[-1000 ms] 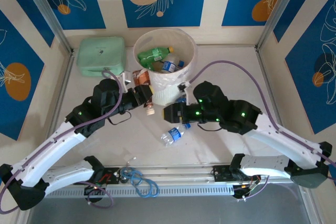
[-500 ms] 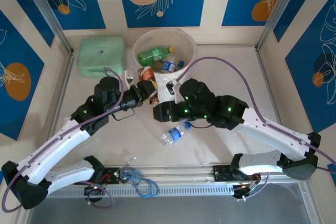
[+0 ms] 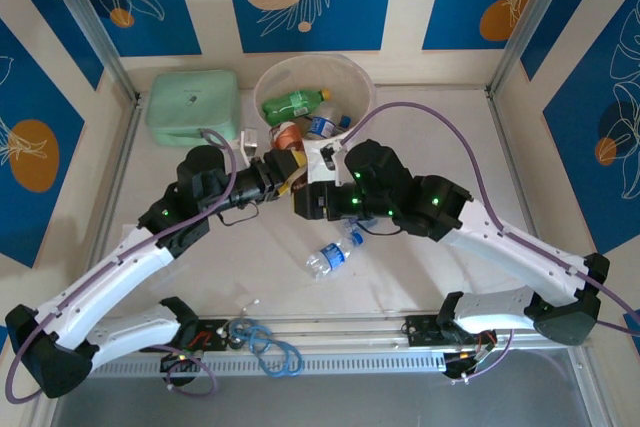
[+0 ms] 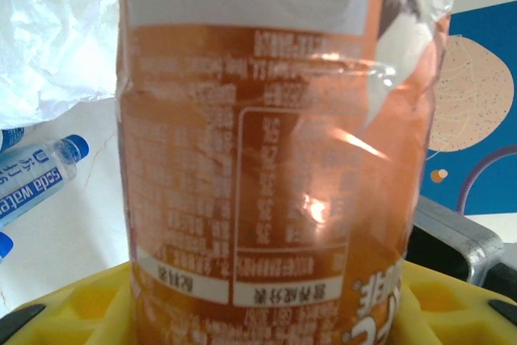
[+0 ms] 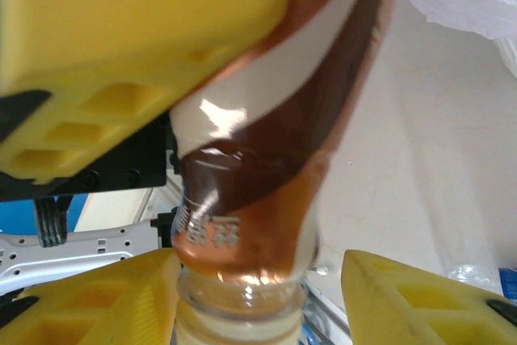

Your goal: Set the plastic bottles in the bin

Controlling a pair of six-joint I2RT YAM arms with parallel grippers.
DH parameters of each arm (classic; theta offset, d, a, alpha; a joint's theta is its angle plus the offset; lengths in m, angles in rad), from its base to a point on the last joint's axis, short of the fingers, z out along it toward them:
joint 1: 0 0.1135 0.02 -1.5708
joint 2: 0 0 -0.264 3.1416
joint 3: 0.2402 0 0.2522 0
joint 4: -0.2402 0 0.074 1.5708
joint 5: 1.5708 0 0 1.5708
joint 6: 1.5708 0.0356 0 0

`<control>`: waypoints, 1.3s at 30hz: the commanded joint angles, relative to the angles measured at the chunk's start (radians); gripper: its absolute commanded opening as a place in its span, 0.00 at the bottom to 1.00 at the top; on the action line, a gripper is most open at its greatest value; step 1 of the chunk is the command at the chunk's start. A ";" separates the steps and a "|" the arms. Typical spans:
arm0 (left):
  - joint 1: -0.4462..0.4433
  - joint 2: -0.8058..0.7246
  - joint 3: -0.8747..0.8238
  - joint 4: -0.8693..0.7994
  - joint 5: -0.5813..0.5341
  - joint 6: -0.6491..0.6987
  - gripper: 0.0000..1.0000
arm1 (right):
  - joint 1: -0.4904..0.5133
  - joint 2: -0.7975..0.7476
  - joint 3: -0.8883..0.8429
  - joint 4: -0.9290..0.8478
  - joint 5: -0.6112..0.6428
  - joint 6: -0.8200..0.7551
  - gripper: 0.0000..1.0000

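An orange-labelled plastic bottle [image 3: 287,137] is clamped in the left gripper [image 3: 283,168] and held at the 7 o'clock rim of the large round translucent white bin [image 3: 366,88]. The bottle's neck is flanked by the yellow fingers [image 5: 420,300] of the right gripper [image 5: 258,305], whose jaws are seen apart, with a gap on one side. A green bottle [image 3: 292,104] and a clear blue-labelled bottle [image 3: 322,127] are seen inside the bin. Another clear blue-capped bottle [image 3: 333,254] is left lying on the table [image 3: 440,137] at 6 o'clock from the bin.
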 commanded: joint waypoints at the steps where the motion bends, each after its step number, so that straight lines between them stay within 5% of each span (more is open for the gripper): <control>1: 0.009 0.003 -0.015 0.063 0.039 -0.018 0.51 | 0.001 0.012 0.013 0.035 -0.027 -0.010 0.52; 11: 0.020 0.002 -0.019 0.063 0.040 -0.007 0.51 | 0.010 0.002 0.012 0.025 0.002 -0.008 0.28; 12: 0.022 0.001 -0.019 0.062 0.040 -0.005 0.56 | 0.010 0.001 0.014 0.021 0.005 -0.010 0.26; 16: 0.030 -0.020 -0.002 -0.010 0.005 0.041 1.00 | 0.011 -0.001 0.042 -0.008 0.036 -0.014 0.23; 21: 0.046 -0.043 0.113 -0.230 -0.053 0.213 1.00 | -0.031 0.021 0.166 -0.136 0.133 -0.017 0.20; 27: 0.046 -0.079 0.211 -0.486 -0.256 0.457 1.00 | -0.195 0.088 0.334 -0.283 0.135 0.003 0.19; 39: 0.047 -0.137 0.127 -0.569 -0.313 0.573 1.00 | -0.391 0.364 0.723 -0.457 0.084 -0.086 0.20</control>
